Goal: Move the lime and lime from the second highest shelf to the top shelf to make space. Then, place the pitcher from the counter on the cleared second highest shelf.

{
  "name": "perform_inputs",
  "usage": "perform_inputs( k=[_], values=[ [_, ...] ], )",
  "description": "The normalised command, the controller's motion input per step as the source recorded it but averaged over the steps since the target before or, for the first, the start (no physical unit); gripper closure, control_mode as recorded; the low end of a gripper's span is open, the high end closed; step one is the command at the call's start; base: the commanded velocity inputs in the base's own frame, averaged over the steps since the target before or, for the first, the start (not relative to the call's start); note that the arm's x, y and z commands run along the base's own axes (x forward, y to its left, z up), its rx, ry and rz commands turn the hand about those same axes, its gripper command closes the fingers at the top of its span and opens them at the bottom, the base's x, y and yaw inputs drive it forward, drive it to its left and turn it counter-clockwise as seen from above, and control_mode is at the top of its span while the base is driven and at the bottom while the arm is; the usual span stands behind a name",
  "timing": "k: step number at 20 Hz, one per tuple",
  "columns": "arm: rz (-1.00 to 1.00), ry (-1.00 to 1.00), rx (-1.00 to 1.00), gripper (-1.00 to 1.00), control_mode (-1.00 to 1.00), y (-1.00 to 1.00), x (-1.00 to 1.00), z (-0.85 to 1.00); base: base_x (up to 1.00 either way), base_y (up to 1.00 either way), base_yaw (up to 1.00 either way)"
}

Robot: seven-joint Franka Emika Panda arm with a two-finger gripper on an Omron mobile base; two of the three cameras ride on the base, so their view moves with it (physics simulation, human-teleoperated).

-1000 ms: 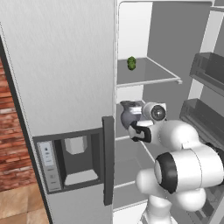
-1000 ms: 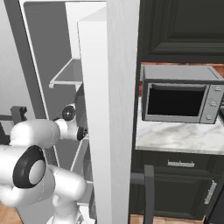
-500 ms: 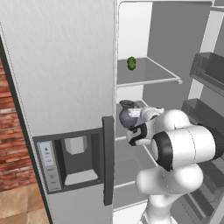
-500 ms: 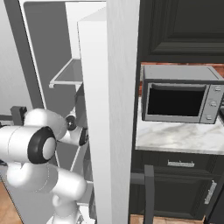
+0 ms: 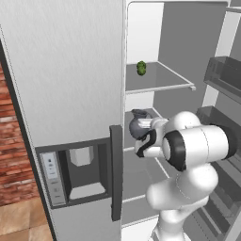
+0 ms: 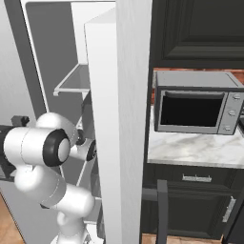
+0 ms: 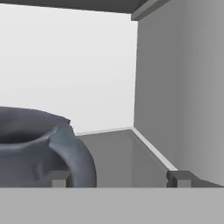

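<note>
Pitcher (image 5: pixel 137 128): dark blue-grey jug standing on the second highest shelf (image 5: pixel 147 117) inside the open fridge, just ahead of the robot's hand; in the hand view its rim and handle (image 7: pixel 76 153) show at the lower left.
Jaws: the gripper (image 7: pixel 118 178) has both tips visible in the hand view, standing wide apart; one tip sits right at the pitcher's handle, the other is clear of it over bare shelf. Whether that tip touches the handle cannot be told.
Limes (image 5: pixel 141 68): two small dark-green fruits on the top shelf (image 5: pixel 160 84), toward the back, left of centre.
Fridge door (image 5: pixel 66 108): grey, with a dispenser panel, in the left of the left base view.
Microwave (image 6: pixel 198 108): on the marble tabletop (image 6: pixel 200 150), right of the fridge.
</note>
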Motion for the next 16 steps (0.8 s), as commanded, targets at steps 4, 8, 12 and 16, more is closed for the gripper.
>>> perform_inputs(
  k=[4,8,12,16],
  values=[
    [0.00,0.00,0.00,-1.00,-1.00,0.16,-0.12,-0.60,0.00,0.00,0.00],
    [0.04,-0.01,-0.03,-1.00,-1.00,0.46,-0.35,-0.80,0.00,0.00,0.00],
    [0.07,-0.04,-0.06,-1.00,-1.00,0.44,-0.23,-0.78,0.00,0.00,0.00],
    [0.12,-0.02,0.00,-1.00,-1.00,0.07,0.00,-0.57,0.00,0.00,0.00]
  ],
)
